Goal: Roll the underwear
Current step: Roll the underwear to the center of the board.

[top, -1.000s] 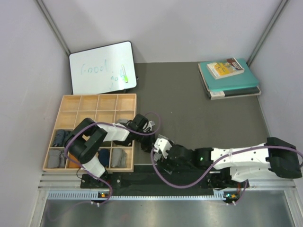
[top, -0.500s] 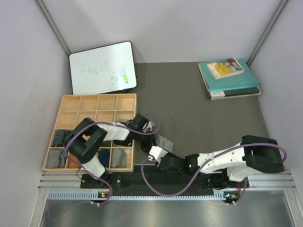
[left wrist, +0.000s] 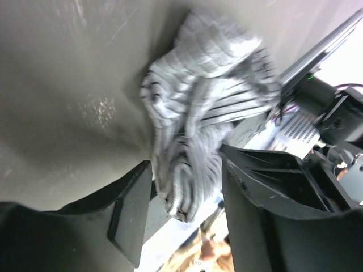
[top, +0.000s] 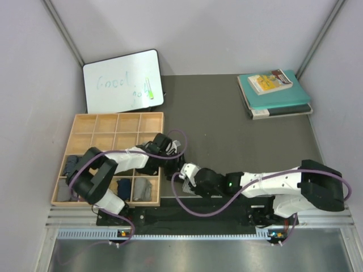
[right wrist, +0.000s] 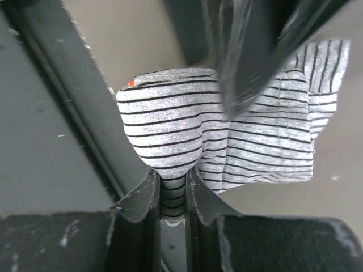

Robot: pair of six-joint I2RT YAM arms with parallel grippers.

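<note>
The grey-and-white striped underwear point(left wrist: 198, 107) lies bunched on the dark table, near the front edge. My right gripper point(right wrist: 173, 195) is shut on a fold of that underwear point(right wrist: 170, 124). My left gripper point(left wrist: 184, 192) stands open, with a hanging end of the cloth loose between its fingers point(left wrist: 133, 198). From above, the left gripper point(top: 173, 152) and the right gripper point(top: 182, 171) are close together beside the wooden tray, and they hide most of the cloth.
The wooden compartment tray point(top: 108, 122) sits at the left, with rolled garments point(top: 144, 190) in its near cells. A whiteboard point(top: 122, 79) leans at the back left. Teal books point(top: 275, 93) are stacked at the back right.
My right gripper has moved down and shut on the striped underwear. My left gripper has opened and let go of the cloth.
</note>
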